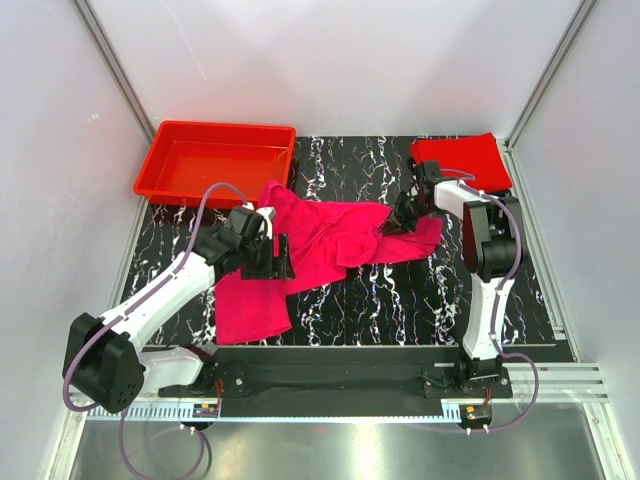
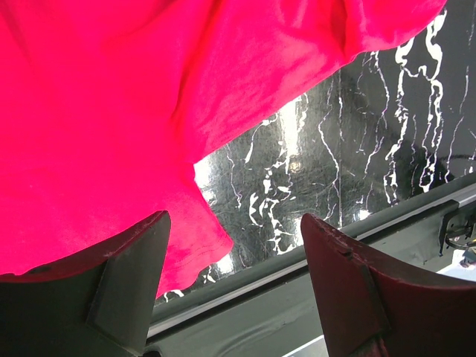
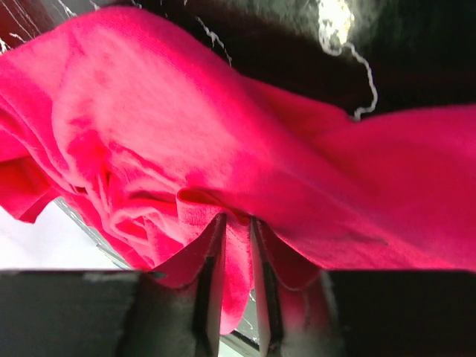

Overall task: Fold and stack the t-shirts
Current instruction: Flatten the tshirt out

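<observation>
Lying across mid-table, the pink shirt (image 1: 330,245) runs its long axis from near-left to far-right. The red shirt (image 1: 462,160) sits folded at the far-right corner. The right gripper (image 1: 392,226) is at the pink shirt's right end, fingers (image 3: 212,282) narrowed on a pinched fold. The left gripper (image 1: 278,256) hovers over the shirt's left part, jaws wide, holding nothing. It is judged nearer the free near-left end.

White walls (image 1: 330,60), black marbled tabletop (image 1: 400,300)
</observation>
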Controlling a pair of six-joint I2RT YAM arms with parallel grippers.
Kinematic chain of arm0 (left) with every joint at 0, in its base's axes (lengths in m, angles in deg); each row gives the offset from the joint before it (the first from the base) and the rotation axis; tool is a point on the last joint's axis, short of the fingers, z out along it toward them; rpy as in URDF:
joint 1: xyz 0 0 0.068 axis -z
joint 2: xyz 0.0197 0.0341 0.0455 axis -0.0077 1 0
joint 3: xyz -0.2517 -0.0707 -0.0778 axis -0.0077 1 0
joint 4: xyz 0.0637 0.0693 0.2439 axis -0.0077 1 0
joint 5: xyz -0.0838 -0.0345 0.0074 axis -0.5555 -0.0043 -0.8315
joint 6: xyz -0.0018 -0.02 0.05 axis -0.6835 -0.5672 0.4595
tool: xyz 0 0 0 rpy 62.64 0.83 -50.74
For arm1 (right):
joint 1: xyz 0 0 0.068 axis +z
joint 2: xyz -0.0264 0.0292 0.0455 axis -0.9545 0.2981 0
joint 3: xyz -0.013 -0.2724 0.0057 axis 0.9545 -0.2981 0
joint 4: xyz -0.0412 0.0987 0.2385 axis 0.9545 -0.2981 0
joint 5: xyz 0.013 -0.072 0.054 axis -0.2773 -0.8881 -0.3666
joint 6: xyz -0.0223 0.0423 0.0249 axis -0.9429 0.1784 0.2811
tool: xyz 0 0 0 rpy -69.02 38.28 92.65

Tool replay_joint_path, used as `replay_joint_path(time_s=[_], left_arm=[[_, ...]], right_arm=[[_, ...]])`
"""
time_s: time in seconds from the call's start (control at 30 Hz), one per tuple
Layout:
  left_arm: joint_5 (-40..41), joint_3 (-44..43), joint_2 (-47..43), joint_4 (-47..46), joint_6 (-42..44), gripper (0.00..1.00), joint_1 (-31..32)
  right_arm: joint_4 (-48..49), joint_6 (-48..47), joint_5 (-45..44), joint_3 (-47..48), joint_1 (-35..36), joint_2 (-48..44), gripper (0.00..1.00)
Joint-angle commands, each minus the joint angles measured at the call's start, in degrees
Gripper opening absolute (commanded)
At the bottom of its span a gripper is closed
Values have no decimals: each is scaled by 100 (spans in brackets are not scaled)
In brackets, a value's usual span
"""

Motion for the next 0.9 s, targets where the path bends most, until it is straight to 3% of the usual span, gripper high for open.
replay_joint_path(time_s=[0.0, 0.1, 0.27, 0.37, 0.5, 0.6, 0.87], left_arm=[[-117, 49, -133, -23, 96, 76, -47], [-116, 58, -151, 3, 79, 76, -82], [-11, 250, -370, 292, -184, 77, -249], [252, 697, -790, 696, -842, 78, -678], [445, 1305, -1459, 1031, -1607, 78, -1478], [647, 1472, -1723, 1260, -2118, 78, -1576], [1307, 1270, -1610, 2085, -2548, 78, -1576]], right_arm=[[125, 59, 131, 230, 60, 114, 25], [73, 24, 104, 239, 60, 114, 21], [-138, -152, -1, 160, 69, -114, 0], [-603, -397, -317, 256, 122, -360, 0], [-1472, -688, -1368, 405, 131, -773, 0], [-1807, -776, -2108, 432, 43, -1125, 0], [-2107, -1066, -2812, 423, -1213, -1644, 0]])
